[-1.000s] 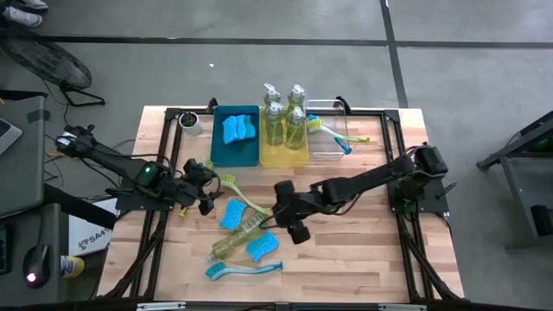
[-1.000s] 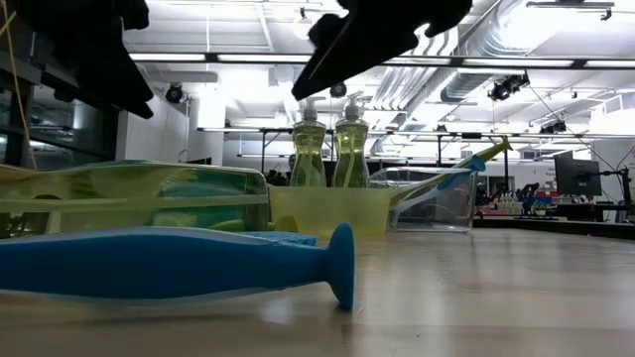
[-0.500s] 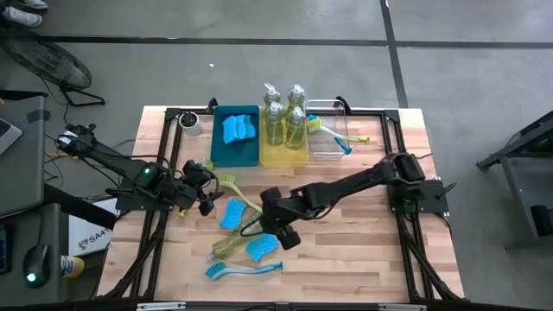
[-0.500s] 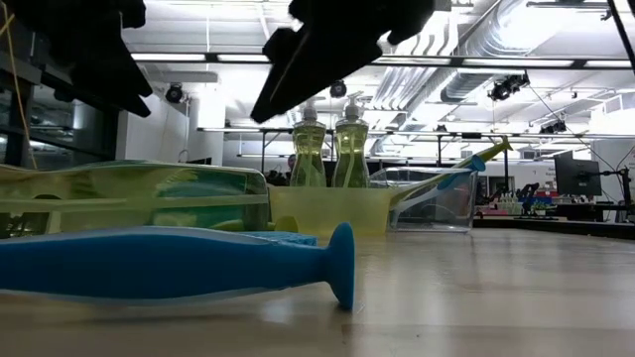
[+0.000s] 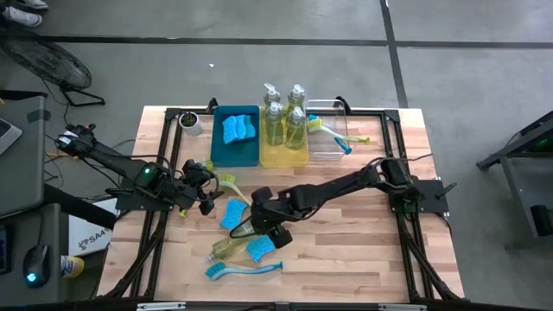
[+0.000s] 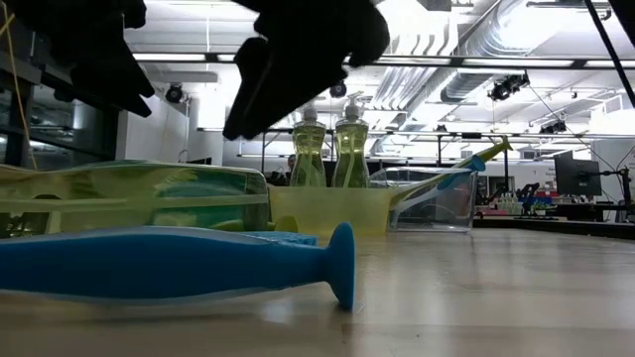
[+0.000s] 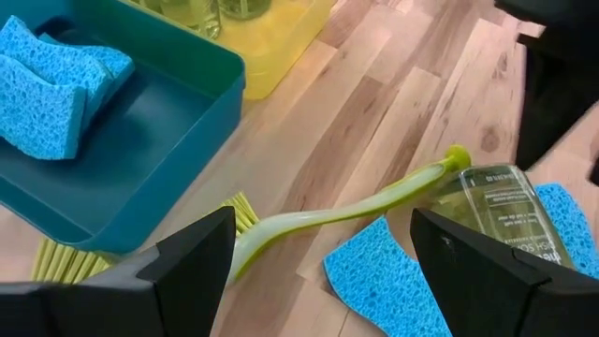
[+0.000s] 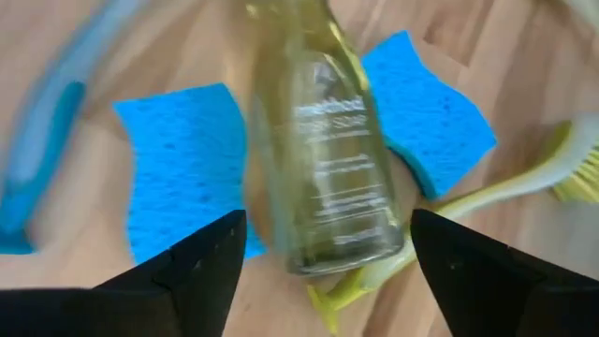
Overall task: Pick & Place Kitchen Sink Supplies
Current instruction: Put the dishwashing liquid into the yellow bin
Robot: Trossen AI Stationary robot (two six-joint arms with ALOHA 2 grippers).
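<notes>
A clear soap bottle (image 5: 232,244) lies on its side on the table, with a blue sponge (image 5: 233,213) on its far side and another (image 5: 261,248) on its right. My right gripper (image 8: 323,281) hangs open just above the bottle (image 8: 323,178), one finger to each side and clear of it. A yellow-green dish brush (image 7: 328,217) lies with its handle end against the bottle. A blue brush (image 5: 244,269) lies near the front edge. My left gripper (image 7: 323,281) waits open at the table's left, over the yellow-green brush's bristles.
At the table's far edge stand a teal bin (image 5: 216,147) holding sponges, a yellow bin (image 5: 283,158) with upright soap bottles, and a clear bin (image 5: 328,152) with brushes. A small white cup (image 5: 189,122) sits at the far left corner.
My right gripper has gone toward the table's left edge and a little down, from beside the right-hand sponge to over the lying soap bottle. The bottle, sponges and brushes have stayed in place.
</notes>
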